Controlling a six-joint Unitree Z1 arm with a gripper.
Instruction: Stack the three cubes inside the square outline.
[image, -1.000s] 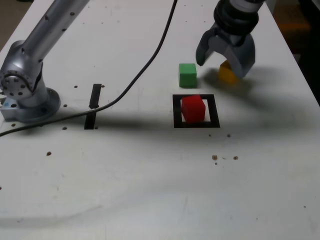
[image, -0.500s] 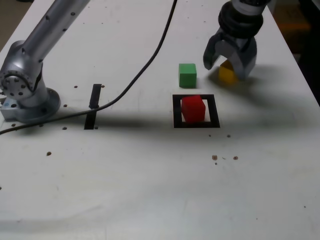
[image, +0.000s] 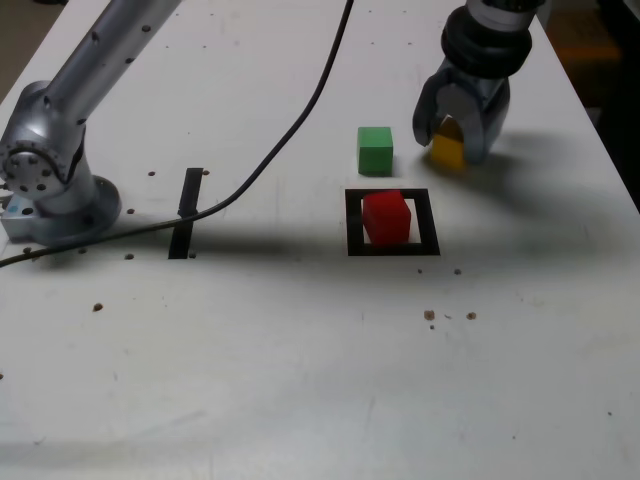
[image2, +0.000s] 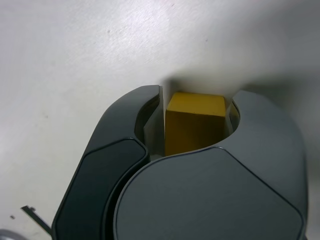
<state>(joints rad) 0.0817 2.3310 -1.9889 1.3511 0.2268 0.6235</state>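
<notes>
Closing in, the hand (image: 461, 137) now grips the yellow cube (image: 448, 150); next it needs lifting onto the red cube (image: 386, 218).

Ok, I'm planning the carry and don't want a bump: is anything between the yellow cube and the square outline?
Nothing visible on the straight line from the yellow cube to the outline; the green cube sits beside that route. The red cube already occupies the outline.
</notes>
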